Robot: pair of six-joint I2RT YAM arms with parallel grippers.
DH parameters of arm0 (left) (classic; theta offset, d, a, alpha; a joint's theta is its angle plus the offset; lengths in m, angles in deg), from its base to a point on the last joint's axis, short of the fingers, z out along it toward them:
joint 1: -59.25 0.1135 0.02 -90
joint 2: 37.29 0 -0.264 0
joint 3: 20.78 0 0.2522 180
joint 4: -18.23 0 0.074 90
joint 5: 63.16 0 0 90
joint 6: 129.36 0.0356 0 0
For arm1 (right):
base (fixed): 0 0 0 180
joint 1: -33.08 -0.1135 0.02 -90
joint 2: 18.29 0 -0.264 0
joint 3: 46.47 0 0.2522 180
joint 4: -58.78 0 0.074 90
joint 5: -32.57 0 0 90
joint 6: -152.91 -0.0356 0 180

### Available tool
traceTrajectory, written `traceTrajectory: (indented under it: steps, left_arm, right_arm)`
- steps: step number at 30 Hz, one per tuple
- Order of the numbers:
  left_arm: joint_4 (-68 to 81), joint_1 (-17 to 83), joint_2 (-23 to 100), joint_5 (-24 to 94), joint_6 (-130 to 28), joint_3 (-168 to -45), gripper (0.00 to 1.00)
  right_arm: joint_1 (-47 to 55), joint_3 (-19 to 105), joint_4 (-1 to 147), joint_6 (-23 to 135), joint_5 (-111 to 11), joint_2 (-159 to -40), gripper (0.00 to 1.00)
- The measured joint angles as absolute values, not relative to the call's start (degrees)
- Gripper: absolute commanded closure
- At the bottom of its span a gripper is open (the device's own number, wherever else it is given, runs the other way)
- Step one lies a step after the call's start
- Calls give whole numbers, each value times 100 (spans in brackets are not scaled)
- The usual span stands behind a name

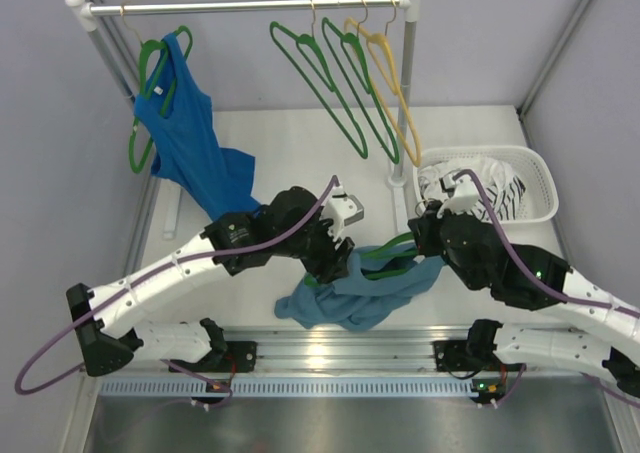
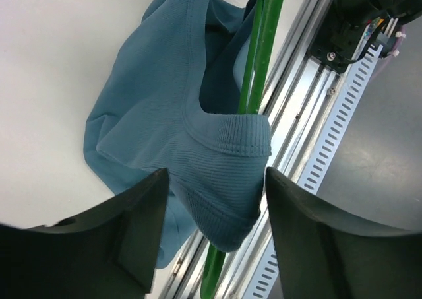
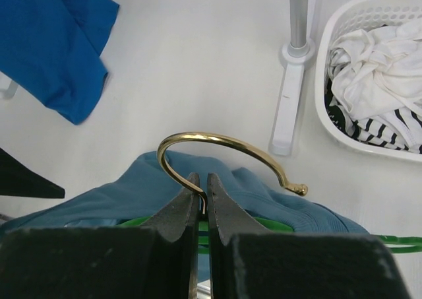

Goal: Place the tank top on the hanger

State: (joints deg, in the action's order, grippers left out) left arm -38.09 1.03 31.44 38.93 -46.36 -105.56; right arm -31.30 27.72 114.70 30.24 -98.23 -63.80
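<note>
Strap seating on the green hanger [image 1: 385, 252], over the near edge of the table [image 1: 300, 143].
Right gripper [image 3: 202, 197] pinches the brass hook [image 3: 217, 140]; left gripper [image 2: 214, 239] stands open astride the strap of the tank top [image 2: 165, 114] (not clamped), which hangs bunched from the hanger. Close on the ribbed strap, draw it over the hanger shoulder, keep the hook level. White tabletop, grey walls; rail [image 1: 250, 6] and laundry basket [image 1: 540, 173] stand behind.

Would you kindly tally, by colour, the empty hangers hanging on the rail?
Green hangers: 2
Yellow hangers: 1
Total: 3
</note>
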Motion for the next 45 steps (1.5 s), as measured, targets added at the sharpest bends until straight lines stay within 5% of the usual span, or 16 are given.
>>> traceTrajectory:
  steps: [8,12,13,19,23,26,30,45]
  left_arm:
    - [-3383,103,3168,4086,-4586,-10270,70]
    - [-3110,103,3153,4256,-4625,-10065,66]
    - [-3001,103,3131,4291,-4667,-9968,100]
    - [-2170,27,2786,4571,-4912,-9238,100]
    - [-1689,27,2572,4606,-5183,-8856,100]
    - [-1353,35,2292,4477,-5434,-8428,100]
    - [-1138,57,1892,4210,-5646,-8014,100]
    - [-1145,62,899,4048,-5830,-7844,100]
  right_arm:
    - [-3130,2927,11507,3083,-9808,-6431,100]
    - [-3130,2931,11513,3107,-9805,-6466,100]
    - [-3130,2931,11515,3123,-9803,-6474,100]
    - [-3132,2933,11540,3197,-9722,-6523,98]
    - [-3132,2933,11509,3182,-9659,-6527,80]
    - [-3136,2936,11472,3142,-9670,-6501,58]
    - [-3136,2936,11511,3131,-9698,-6326,46]
    - [-3136,2247,11806,3297,-9598,-4451,50]
